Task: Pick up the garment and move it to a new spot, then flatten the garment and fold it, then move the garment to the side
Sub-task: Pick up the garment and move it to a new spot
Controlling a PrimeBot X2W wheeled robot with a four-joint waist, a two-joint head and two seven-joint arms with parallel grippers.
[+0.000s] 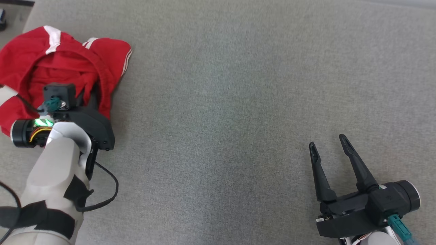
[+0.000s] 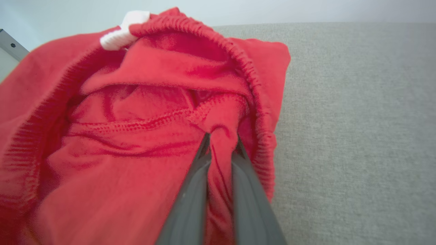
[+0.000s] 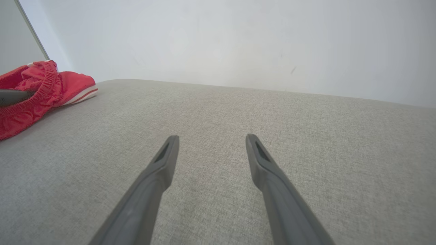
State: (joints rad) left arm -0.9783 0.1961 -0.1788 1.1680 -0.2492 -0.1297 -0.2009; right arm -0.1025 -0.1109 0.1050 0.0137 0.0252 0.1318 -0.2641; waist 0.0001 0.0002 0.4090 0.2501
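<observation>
Left fingers [image 2: 190,197] on crumpled red garment [image 2: 136,102]

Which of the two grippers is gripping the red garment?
The left gripper: it pinches a fold of the red garment. The right gripper stands open, away from it.

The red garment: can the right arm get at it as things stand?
Probably, with a long reach: only bare grey surface lies between the open right gripper and the garment.

A wide grey upholstered surface [image 1: 238,102] of woven fabric stretches back to a plain pale wall [image 3: 221,41] along its far edge, under soft, even light.
</observation>
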